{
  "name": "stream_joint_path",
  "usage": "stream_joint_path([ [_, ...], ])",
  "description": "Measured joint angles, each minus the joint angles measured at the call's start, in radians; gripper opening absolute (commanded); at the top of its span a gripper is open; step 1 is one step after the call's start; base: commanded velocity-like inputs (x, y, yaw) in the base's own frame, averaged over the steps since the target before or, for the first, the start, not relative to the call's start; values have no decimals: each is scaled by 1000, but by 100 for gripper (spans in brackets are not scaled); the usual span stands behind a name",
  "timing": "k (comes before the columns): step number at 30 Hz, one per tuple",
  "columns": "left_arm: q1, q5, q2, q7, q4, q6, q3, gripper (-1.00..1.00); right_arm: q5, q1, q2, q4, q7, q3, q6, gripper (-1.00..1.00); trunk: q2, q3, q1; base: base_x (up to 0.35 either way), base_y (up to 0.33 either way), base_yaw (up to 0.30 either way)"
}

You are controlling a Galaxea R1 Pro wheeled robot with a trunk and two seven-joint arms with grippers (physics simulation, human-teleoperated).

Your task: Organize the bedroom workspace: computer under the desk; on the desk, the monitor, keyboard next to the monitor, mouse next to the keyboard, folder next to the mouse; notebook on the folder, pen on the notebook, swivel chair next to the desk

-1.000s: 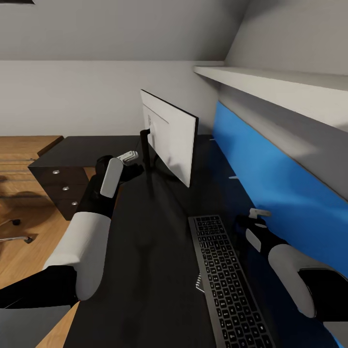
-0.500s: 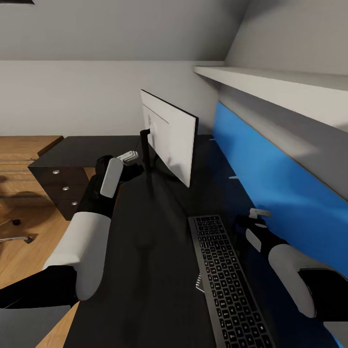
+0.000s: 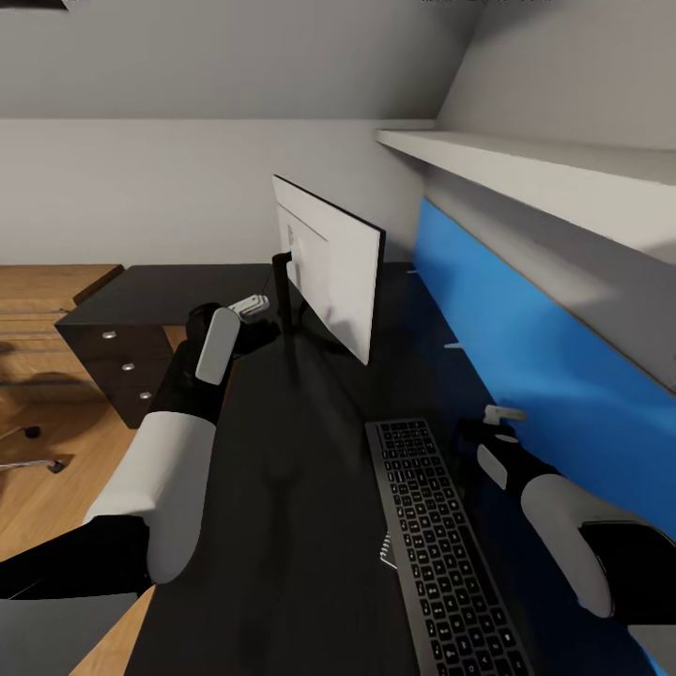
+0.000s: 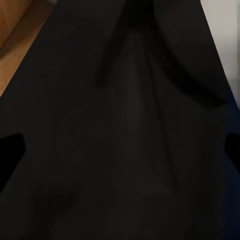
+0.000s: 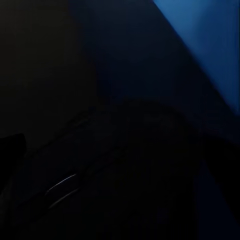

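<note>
Nothing has moved: monitor [image 3: 329,265] and keyboard [image 3: 441,545] on desk [image 3: 282,526]; left gripper [image 3: 252,304] near the stand, right gripper [image 3: 502,413] beside keyboard; jaw states indiscernible

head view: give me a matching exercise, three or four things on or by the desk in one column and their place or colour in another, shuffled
Things:
1. monitor
2. keyboard
3. drawer unit
4. left pincer

Places or colours:
A. low on the desk's left end, round silver knobs
B. flat on the desk, just beside the right arm
C. standing upright, white back showing
D. hovering close to the black monitor stand

Pairs: 1-C, 2-B, 3-A, 4-D
</note>
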Motion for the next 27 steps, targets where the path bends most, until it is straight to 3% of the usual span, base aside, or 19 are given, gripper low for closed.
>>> stream_joint_path([
  [13, 0, -2, 0, -2, 40, -3, -2, 100, 0, 0, 0, -4, 1, 1, -1, -100, 91, 41, -50, 0, 0, 0],
  [27, 0, -4, 0, -2, 67, -7, -2, 100, -3, 2, 1, -58, 5, 1, -5, -100, 91, 41, -50, 0, 0, 0],
])
